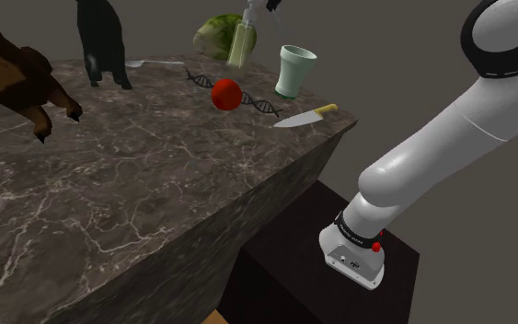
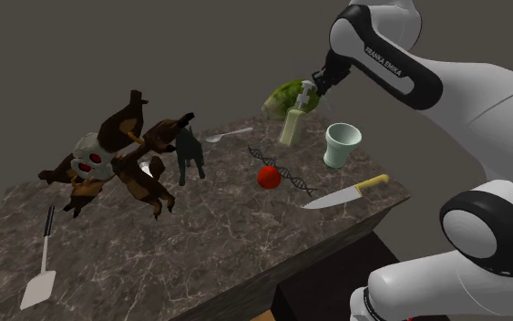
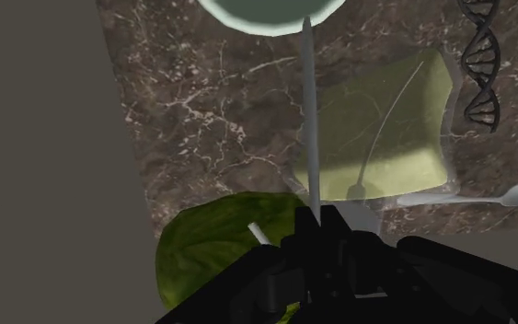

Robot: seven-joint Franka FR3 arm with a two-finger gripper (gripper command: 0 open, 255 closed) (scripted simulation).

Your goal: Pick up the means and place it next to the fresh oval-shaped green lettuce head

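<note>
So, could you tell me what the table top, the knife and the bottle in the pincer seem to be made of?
The table top: smooth dark stone, likely marble, by its pale veins. The knife: shiny metal blade, yellowish handle, perhaps plastic or wood. The bottle: translucent yellow-green, plastic or glass; its inner tube shows through.

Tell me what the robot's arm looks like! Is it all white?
Not quite. The arm is made of fat, shiny white rounded pieces with dark joints between them. One black band carries white letters spelling FRANKA EMIKA. Down near the bottom of the arm there is a small red dot. The tool at the end is all black.
</note>
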